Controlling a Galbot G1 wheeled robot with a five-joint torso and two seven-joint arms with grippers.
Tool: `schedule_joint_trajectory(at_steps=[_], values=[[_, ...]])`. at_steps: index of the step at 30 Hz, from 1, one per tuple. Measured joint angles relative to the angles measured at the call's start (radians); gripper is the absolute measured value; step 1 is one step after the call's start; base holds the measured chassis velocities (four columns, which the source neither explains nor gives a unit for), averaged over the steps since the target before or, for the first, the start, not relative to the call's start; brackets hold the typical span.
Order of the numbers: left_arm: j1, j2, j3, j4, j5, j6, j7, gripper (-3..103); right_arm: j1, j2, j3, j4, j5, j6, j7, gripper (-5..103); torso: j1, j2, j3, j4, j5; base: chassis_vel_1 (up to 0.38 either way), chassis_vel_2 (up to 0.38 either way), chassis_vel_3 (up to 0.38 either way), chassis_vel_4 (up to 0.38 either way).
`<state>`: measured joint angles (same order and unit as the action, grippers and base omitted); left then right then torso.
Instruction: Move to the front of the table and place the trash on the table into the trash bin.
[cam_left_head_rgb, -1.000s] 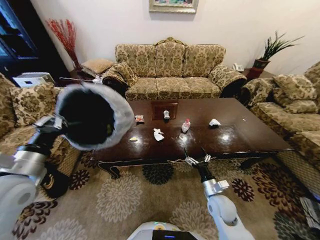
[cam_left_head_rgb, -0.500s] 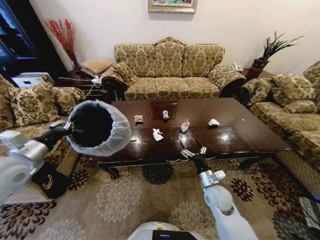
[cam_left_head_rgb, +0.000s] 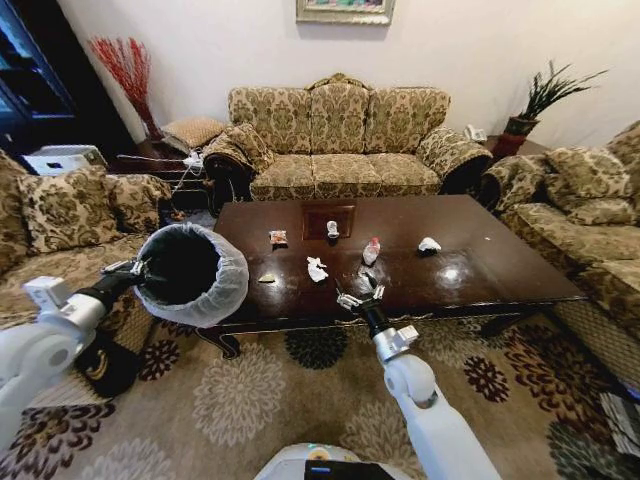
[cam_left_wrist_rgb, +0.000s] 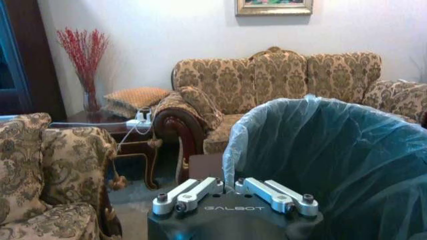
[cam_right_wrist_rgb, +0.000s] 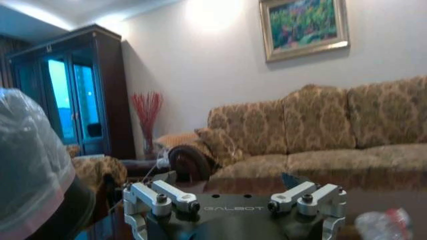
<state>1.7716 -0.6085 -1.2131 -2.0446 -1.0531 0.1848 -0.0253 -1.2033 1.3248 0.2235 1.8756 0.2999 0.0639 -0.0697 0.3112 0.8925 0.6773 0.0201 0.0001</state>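
The dark brown table (cam_left_head_rgb: 490, 270) stands in front of me. Its trash includes a clear bottle with a red cap (cam_left_head_rgb: 371, 251), a small crushed bottle (cam_left_head_rgb: 332, 230), a snack packet (cam_left_head_rgb: 278, 238), two white tissues (cam_left_head_rgb: 316, 269) (cam_left_head_rgb: 428, 245) and a yellowish scrap (cam_left_head_rgb: 267, 278). My left gripper (cam_left_head_rgb: 135, 270) is shut on the rim of the trash bin (cam_left_head_rgb: 190, 272), holding it tilted off the table's left front corner. The bin's liner (cam_left_wrist_rgb: 333, 160) rises past that gripper (cam_left_wrist_rgb: 233, 192). My right gripper (cam_left_head_rgb: 360, 295) is open over the table's front edge, just short of the bottle.
Patterned sofas stand behind the table (cam_left_head_rgb: 340, 140), to its left (cam_left_head_rgb: 60, 210) and to its right (cam_left_head_rgb: 590, 200). A side table with a power strip (cam_left_head_rgb: 185, 160) sits at the back left. Floral carpet (cam_left_head_rgb: 260, 390) lies between me and the table.
The left arm has lowered the bin and drawn it back toward the table's left corner. The right gripper has moved left and forward to the table's front edge.
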Motion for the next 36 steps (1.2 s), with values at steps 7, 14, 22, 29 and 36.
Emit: schedule_joint_trajectory(at_steps=[7, 14, 22, 29, 36], values=[[0.004, -0.001, -0.002, -0.01, 0.003, 0.002, 0.008, 3, 0.111, 0.02, -0.097, -0.094, 0.04, -0.074, 0.061, 100, 0.0, 0.0, 0.0, 0.0003, -0.0009, 0.169, 0.144, -0.154, -0.165], [0.018, -0.003, -0.014, -0.015, 0.003, 0.007, 0.009, 3, 0.3, 0.063, -0.211, -0.249, 0.163, -0.247, 0.122, 100, 0.0, 0.0, 0.0, 0.0007, 0.0, 0.062, 0.039, -0.029, -0.028], [0.047, -0.023, -0.018, -0.031, 0.009, 0.011, 0.012, 3, 0.527, 0.223, -0.299, -0.559, 0.115, -0.252, 0.129, 100, 0.0, 0.0, 0.0, 0.0001, -0.0005, -0.007, -0.003, 0.002, -0.001], [0.068, -0.042, -0.034, -0.042, 0.01, 0.01, 0.012, 3, 0.601, 0.288, -0.314, -0.745, 0.061, -0.233, 0.127, 100, 0.0, 0.0, 0.0, 0.001, -0.0002, 0.0, 0.0, 0.0, 0.0], [0.067, -0.042, -0.034, -0.039, 0.009, -0.001, 0.019, 3, 0.634, 0.288, -0.285, -0.918, 0.002, -0.198, 0.12, 88, 0.0, 0.0, 0.0, -0.0003, -0.0001, 0.0, 0.0, 0.0, 0.0]])
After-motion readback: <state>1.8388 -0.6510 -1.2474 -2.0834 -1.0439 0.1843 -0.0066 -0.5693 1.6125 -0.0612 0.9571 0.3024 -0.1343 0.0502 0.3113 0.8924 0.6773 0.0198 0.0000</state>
